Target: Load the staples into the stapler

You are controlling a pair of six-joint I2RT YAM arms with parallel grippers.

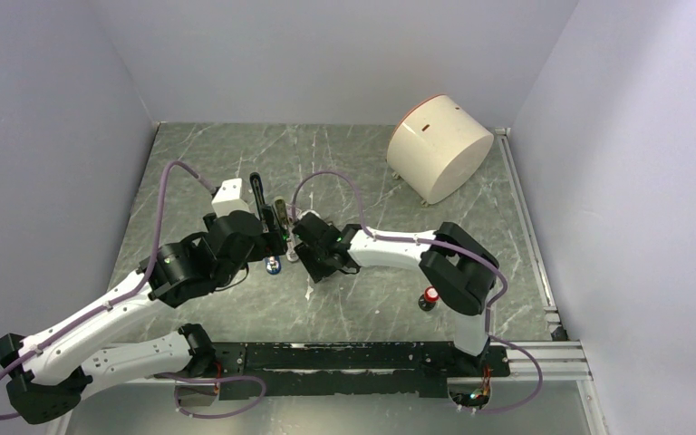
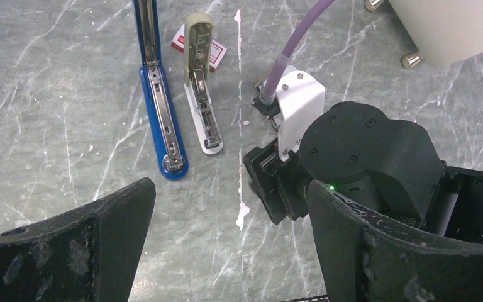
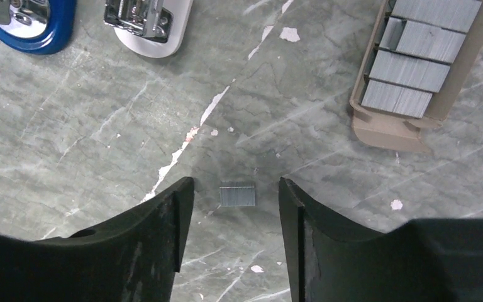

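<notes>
I've got the slim blue stapler (image 2: 162, 107) opened flat on the grey marble table (image 2: 50, 94). Its long axis runs near-to-far, rounded end toward my left gripper (image 2: 229, 214), whose jaws are spread wide, holding nothing. My right gripper (image 3: 234, 179) has its jaws parted, straddling the small grey ribbed staple block (image 3: 237, 195), which lies loose, short of the stapler.

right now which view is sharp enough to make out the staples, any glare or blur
Right wrist view: crisp, the grey staple block lies sharp on the table between the fingers of the right claw, with mild glare on the white stapler chrome. Left wrist view: blue stapler in focus. Top view: even light, soft shadows, staples too small to make out.
</notes>
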